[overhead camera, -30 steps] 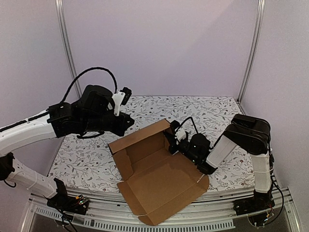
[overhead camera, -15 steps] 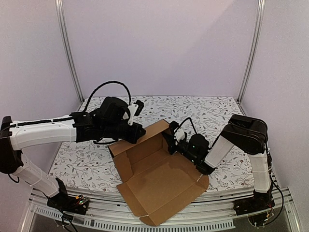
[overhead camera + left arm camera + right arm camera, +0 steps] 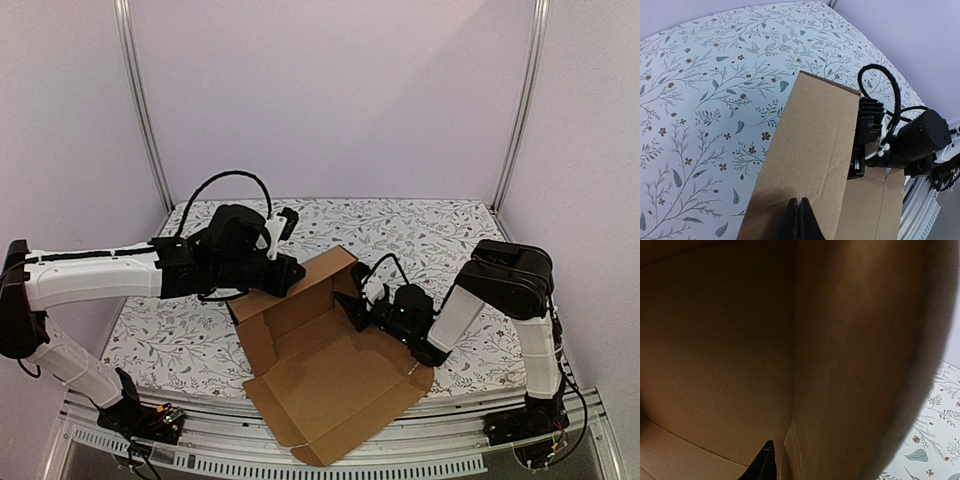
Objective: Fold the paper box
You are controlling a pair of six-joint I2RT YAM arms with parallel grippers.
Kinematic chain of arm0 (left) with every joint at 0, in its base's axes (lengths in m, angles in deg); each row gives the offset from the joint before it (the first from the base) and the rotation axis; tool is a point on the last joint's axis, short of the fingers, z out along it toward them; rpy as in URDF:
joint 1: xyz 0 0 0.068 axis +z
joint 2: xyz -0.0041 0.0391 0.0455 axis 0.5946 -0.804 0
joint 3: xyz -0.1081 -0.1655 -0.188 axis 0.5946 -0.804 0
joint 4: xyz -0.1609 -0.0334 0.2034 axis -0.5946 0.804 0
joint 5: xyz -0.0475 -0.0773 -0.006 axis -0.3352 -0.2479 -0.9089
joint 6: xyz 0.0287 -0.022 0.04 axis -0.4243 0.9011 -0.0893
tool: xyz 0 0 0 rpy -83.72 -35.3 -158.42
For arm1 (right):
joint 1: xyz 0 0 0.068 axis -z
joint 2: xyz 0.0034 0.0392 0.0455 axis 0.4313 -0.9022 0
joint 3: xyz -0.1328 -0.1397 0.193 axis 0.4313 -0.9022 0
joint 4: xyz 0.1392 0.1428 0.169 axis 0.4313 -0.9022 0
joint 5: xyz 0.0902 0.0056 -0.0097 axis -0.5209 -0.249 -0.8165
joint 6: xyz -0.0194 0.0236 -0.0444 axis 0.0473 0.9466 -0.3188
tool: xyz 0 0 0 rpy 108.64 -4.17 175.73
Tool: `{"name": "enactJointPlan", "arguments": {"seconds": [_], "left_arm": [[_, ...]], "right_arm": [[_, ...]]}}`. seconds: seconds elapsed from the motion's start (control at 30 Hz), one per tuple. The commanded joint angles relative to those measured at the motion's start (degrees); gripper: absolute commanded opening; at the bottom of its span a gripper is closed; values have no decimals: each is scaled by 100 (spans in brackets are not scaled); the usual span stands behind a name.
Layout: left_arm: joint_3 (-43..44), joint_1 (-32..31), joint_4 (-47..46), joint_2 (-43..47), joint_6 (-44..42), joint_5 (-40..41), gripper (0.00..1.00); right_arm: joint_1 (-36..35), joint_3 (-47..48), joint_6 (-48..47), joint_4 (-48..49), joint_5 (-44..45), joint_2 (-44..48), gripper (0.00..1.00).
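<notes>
The paper box (image 3: 335,375) is a brown cardboard sheet lying opened out on the middle of the table, with its back wall (image 3: 305,275) raised. My left gripper (image 3: 287,274) is shut, its fingertips (image 3: 799,217) pressed together against the outer face of that wall (image 3: 815,145). My right gripper (image 3: 358,303) sits inside the box at the wall's right end. In the right wrist view one finger (image 3: 766,465) stands off to the left of a cardboard fold (image 3: 790,435), a small gap between them. The other finger is hidden behind the cardboard (image 3: 855,365).
The floral tablecloth (image 3: 440,235) covers the table around the box. The box's front flap (image 3: 320,445) hangs over the table's near rail (image 3: 450,425). Metal frame posts (image 3: 520,100) and purple walls close in the back and sides.
My left arm has swung right and down, bringing its shut gripper to the box's back wall. The right jaws have parted, and that gripper has slid slightly lower.
</notes>
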Motion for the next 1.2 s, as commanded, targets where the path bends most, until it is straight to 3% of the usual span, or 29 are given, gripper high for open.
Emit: {"name": "enactJointPlan", "arguments": {"seconds": [0.0, 0.37, 0.43, 0.5, 0.53, 0.73, 0.87, 1.03, 1.17], "left_arm": [[-221, 61, 375, -138, 22, -30, 0], [-226, 61, 398, -89, -2, -67, 0], [-221, 59, 411, -84, -2, -67, 0], [-225, 61, 419, -72, 9, -77, 0], [-218, 61, 428, -64, 2, -76, 0], [-199, 61, 453, -42, 0, -85, 0], [-190, 61, 428, -93, 24, -124, 0], [-190, 61, 420, -86, 55, -156, 0], [-203, 61, 419, -95, 74, -164, 0]], "right_arm": [[-3, -203, 104, 124, -32, 114, 37], [-2, -160, 314, 124, 409, 240, 37], [-3, -107, 308, 129, 432, 225, 25], [2, -58, 251, 124, 437, 218, 3], [-3, -42, 233, 124, 484, 208, 0], [0, -14, 192, 124, 613, 151, 1], [1, 29, 193, 124, 622, 176, 9], [1, 94, 192, 124, 658, 177, 29], [-3, 159, 192, 124, 717, 217, 32]]}}
